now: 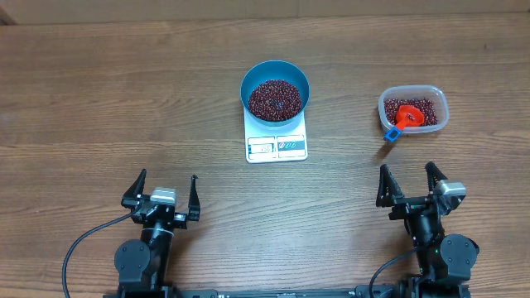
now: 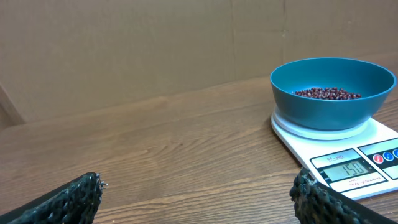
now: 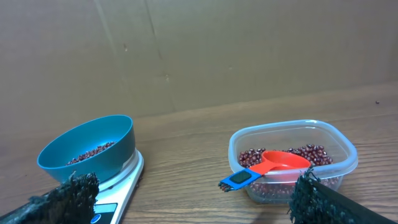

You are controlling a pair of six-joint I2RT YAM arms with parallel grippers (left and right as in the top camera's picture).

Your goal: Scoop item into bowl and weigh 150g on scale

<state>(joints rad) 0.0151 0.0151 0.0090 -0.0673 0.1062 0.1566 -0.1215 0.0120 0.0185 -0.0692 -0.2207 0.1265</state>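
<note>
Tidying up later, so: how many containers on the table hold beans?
2: the blue bowl on the white scale, mid-table, and the clear tub to its right, with the red scoop in it.

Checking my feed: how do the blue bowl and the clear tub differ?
The bowl is round and solid blue; the tub is clear and rounded-rectangular. The bowl sits on the scale; the tub sits on the table. The tub holds a red scoop; the bowl has none. Both hold beans.

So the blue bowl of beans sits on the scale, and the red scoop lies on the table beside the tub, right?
Not quite. The red scoop lies inside the clear tub, as the right wrist view shows. The blue bowl does sit on the scale.
</note>
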